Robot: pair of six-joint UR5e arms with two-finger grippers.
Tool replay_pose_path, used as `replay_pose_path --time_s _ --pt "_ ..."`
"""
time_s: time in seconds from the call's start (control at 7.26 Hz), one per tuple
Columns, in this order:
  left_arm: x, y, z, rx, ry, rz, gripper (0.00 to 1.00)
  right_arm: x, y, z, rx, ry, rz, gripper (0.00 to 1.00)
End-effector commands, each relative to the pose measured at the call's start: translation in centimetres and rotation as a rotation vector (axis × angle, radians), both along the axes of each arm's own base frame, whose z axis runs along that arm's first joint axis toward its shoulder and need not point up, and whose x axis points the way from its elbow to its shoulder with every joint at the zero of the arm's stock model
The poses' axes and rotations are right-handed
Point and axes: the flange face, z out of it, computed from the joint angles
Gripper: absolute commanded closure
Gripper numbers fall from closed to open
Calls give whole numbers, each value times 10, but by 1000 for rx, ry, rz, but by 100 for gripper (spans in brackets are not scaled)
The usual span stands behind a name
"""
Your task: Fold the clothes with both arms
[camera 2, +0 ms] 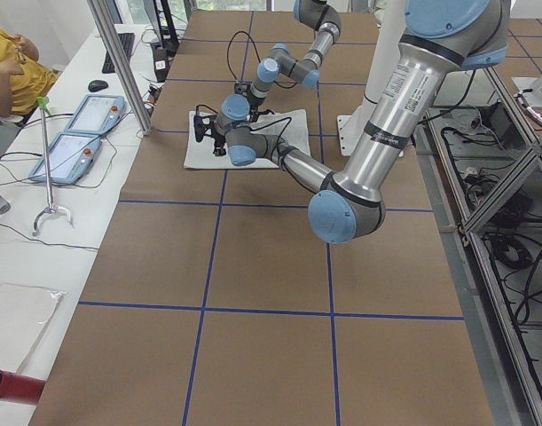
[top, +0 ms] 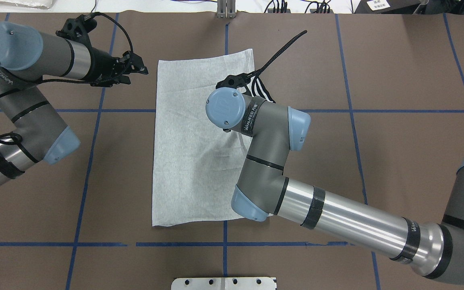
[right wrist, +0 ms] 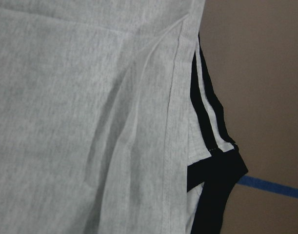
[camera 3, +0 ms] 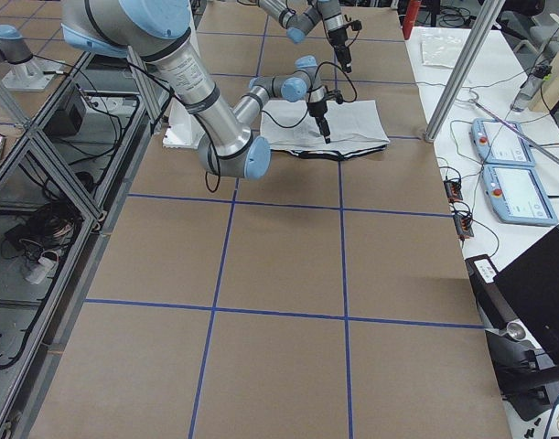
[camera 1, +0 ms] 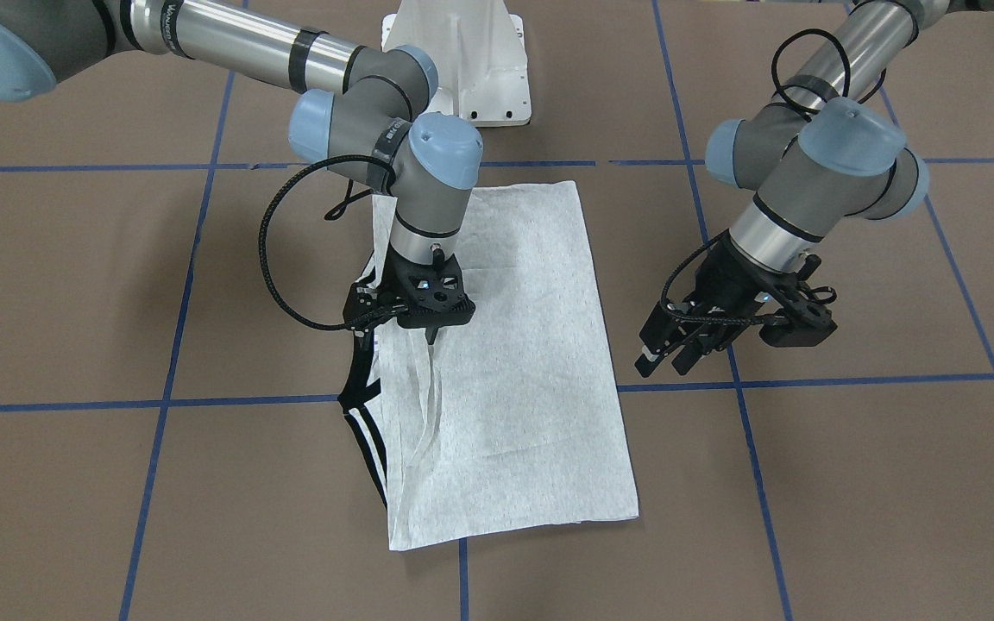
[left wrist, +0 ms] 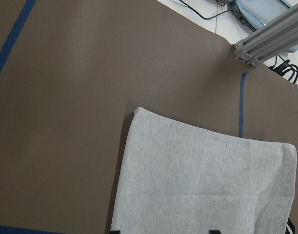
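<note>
Presently right fingers (camera 1: 433, 333) wide apart, just above the edge of the T-shirt (camera 1: 514, 371); left fingers (camera 1: 647, 360) apart, beside it.

Brown surface (top: 417, 60), blue tape grid (top: 417, 110); white side bench (camera 2: 13, 257) bearing two blue-framed pendants (camera 2: 71, 155); aluminium post (camera 2: 120, 67).

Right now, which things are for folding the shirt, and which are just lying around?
For the job:
- grey T-shirt, flat on the table
- right arm, over the shirt
- left arm, beside the shirt

Just lying about, on the side table:
- control tablets
- computer mouse
- plastic bag
</note>
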Motion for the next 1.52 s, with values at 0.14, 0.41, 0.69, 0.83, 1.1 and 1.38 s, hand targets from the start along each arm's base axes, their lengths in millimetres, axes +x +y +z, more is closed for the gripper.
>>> replay_pose_path --time_s 0.14,0.41,0.69,0.83,1.1,1.38 --pt "0 0 -1 1 1 -1 31 -13 -3 15 -15 -4 -8 0" --pt "-1 2 -4 -2 -1 -1 31 -3 -13 25 -62 -10 -44 0" --pt "-1 2 -4 -2 -1 -1 31 30 -40 58 -63 29 -87 0" --pt "-1 2 -4 -2 -1 -1 31 68 -55 70 -84 9 -136 0" --pt "-1 1 -5 0 0 -1 31 105 -52 70 -88 -28 -128 0" --pt "-3 3 -9 4 4 -1 31 121 -23 34 -157 -121 9 0"
